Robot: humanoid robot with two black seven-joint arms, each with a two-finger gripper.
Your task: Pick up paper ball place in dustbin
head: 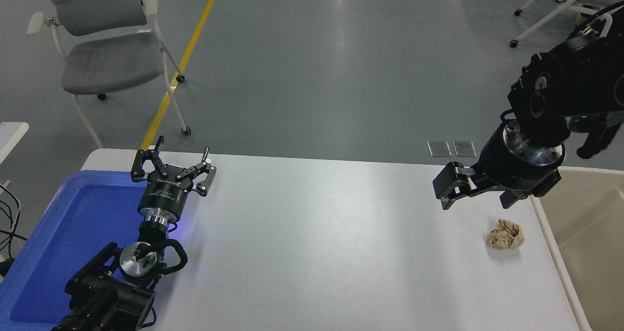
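Observation:
The paper ball [506, 235], a crumpled tan-brown wad, lies on the white table [312, 233] near its right edge. The dustbin [585, 233], a beige bin with a thick pale rim, stands just right of the table, close to the ball. My right gripper [480, 197] comes in from the upper right and hangs high above the table, just up and left of the ball. Its jaws look spread, with nothing between them, and it does not touch the ball. My left gripper [183, 149] is parked open at the lower left, over the edge of the blue tray.
A shallow blue tray [63, 233] lies at the table's left end under the left arm. A grey chair [107, 53] stands on the floor beyond the table at the upper left. Another chair's legs [541, 19] show at the upper right.

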